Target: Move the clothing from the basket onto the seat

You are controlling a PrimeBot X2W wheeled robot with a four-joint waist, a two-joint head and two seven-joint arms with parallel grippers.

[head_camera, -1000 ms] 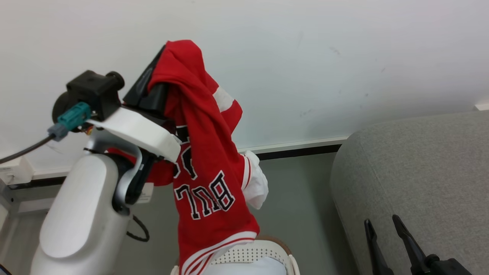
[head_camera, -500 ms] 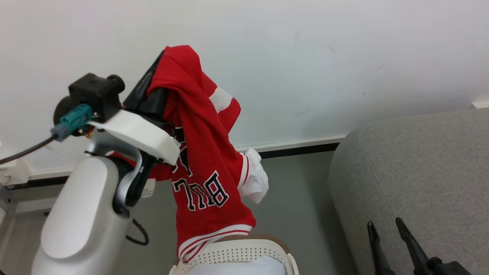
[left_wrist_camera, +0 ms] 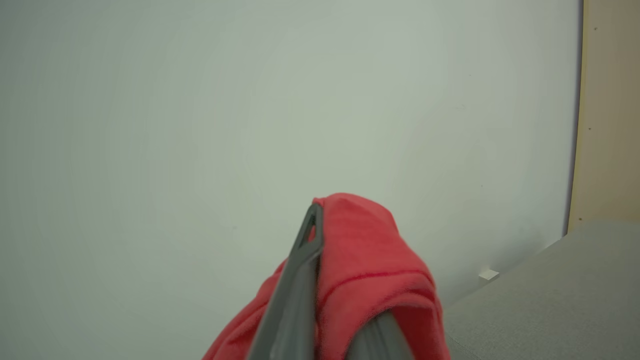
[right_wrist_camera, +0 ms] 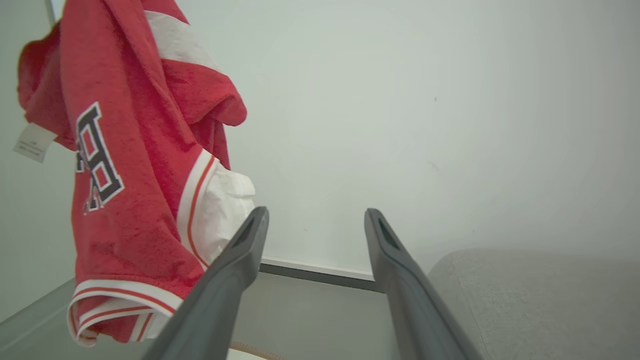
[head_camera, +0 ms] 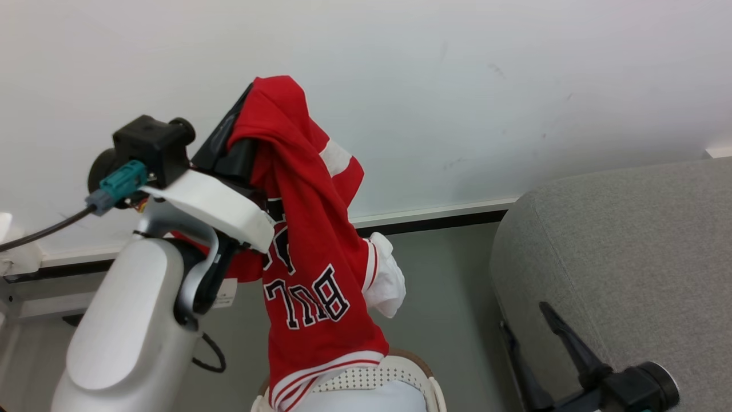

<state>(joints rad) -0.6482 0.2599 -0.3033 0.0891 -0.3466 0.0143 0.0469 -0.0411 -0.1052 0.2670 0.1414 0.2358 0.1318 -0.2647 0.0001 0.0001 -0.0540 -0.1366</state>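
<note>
Jaws of the left gripper (left_wrist_camera: 316, 235) are clamped on the clothing (head_camera: 309, 240), a red garment with white trim and black-and-white lettering that hangs from them high in front of the white wall (head_camera: 514, 86). Its striped hem reaches down to the rim of the basket (head_camera: 372, 377) at the head view's bottom edge. Jaws of the right gripper (right_wrist_camera: 316, 215) stand wide with nothing between them, low against the rounded edge of the grey seat (head_camera: 629, 257), well apart from the garment.

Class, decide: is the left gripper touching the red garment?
Touching. The left wrist view shows the red garment pinched in the shut left gripper.
</note>
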